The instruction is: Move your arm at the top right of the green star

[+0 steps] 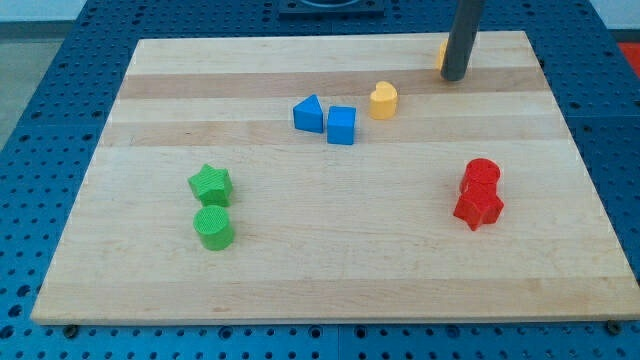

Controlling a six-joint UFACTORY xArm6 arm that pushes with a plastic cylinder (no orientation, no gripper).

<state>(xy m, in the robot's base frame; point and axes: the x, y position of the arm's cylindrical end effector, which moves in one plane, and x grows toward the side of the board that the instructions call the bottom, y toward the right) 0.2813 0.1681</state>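
The green star (210, 184) lies on the left half of the wooden board (330, 270), a little below the middle height of the view, with its points spread flat on the wood. Just below it, nearly touching, stands a green cylinder (214, 227), so the two green blocks form a short column toward the view's bottom. Up and to the right of the star, well apart from it, a blue triangular block (309, 113) and a blue cube (341, 125) sit side by side, touching or very nearly so. Just right of the blue pair and slightly higher is a yellow heart-shaped block (383, 100), separate from them. Farther right still, near the board's top edge, my tip (454, 77) rests on the wood at the end of the dark rod, which rises straight out of the view's top. The rod carries no jaws, so nothing about it opens or closes, and it holds nothing. Just beside the rod, on its left, peeks an orange-yellow block (441, 54), mostly hidden behind it; its shape cannot be made out, nor whether the rod touches it. My tip is far from the green star, up and to the view's right. On the right side of the board, a red cylinder (481, 175) stands just above a red star (478, 208), the two touching.
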